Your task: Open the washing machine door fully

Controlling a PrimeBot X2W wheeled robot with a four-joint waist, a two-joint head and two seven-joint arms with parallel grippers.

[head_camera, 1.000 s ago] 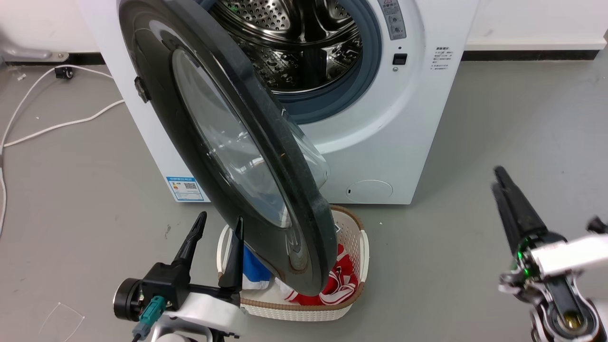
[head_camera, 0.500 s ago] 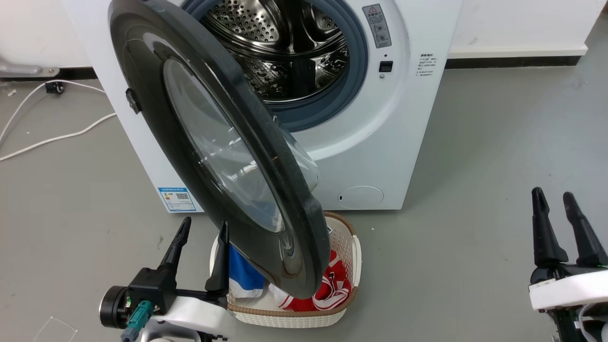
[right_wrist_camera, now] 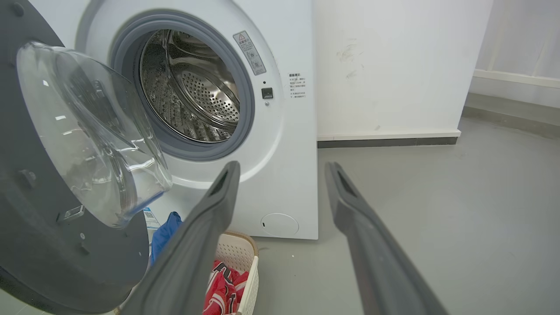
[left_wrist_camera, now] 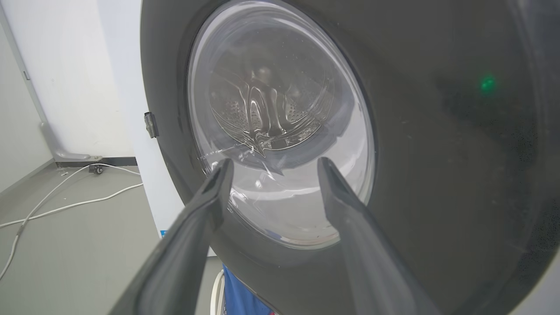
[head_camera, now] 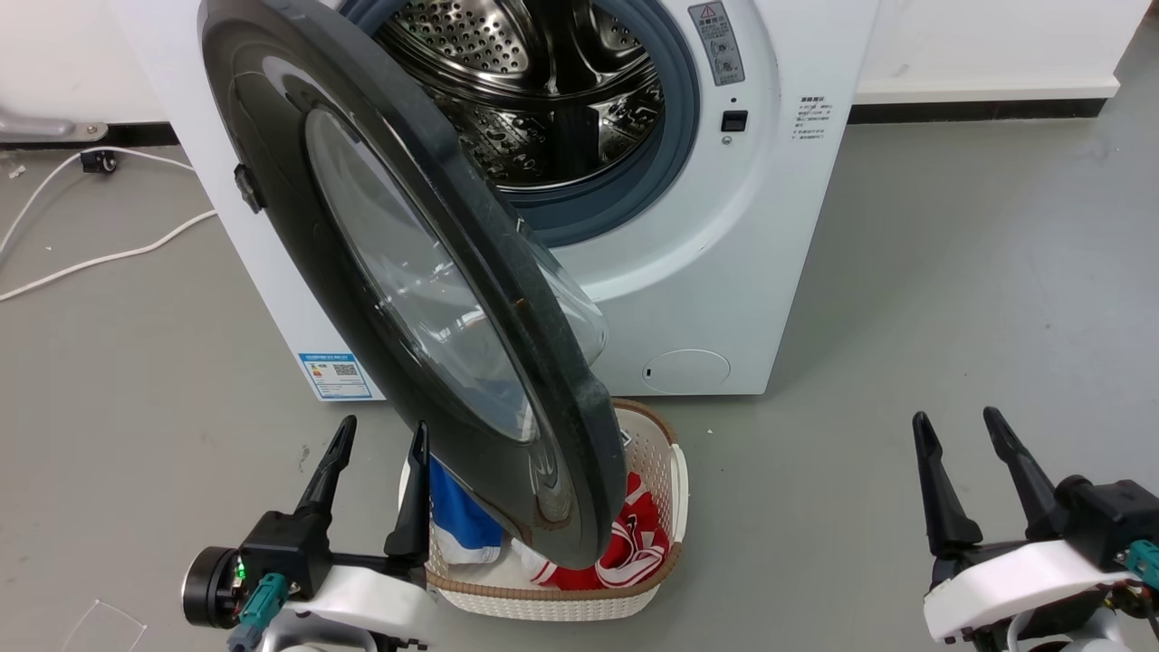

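I count one washing machine (head_camera: 724,299), one washing machine door (head_camera: 362,272), one basket (head_camera: 675,480) (red and blue clothes inside) and two grippers. The right gripper (head_camera: 956,415) has slid in from the far right since a moment ago. The door has not moved. It stands upright, swung out above the basket, with its broad outer face slanted toward the robot and its glass bulge facing the drum. Both grippers are spread wide and hold nothing. The left gripper (head_camera: 383,424) is just beside the door's bottom rim.

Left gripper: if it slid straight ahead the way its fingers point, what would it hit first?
Most likely the washing machine door: in the left wrist view the left gripper, open, aims at its clear glass centre. How wide the gap between them is cannot be judged from these views.
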